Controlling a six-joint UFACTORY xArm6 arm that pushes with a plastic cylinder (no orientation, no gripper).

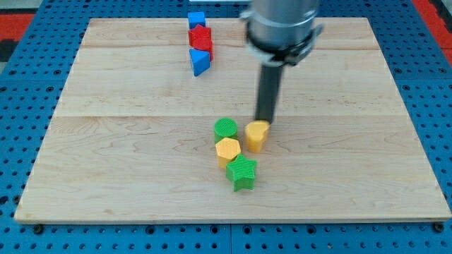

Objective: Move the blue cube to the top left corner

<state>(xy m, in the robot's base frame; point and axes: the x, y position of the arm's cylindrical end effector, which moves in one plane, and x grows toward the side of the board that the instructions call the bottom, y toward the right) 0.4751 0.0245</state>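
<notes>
The blue cube sits at the view's top edge of the wooden board, a little left of centre. Right below it stand two red blocks and a blue triangular block, the four forming a short column. My tip is far below and to the right of the blue cube, near the board's middle. It touches the top edge of a yellow block.
A green round block, a yellow hexagonal block and a green star block cluster just left of and below my tip. Blue pegboard surrounds the board.
</notes>
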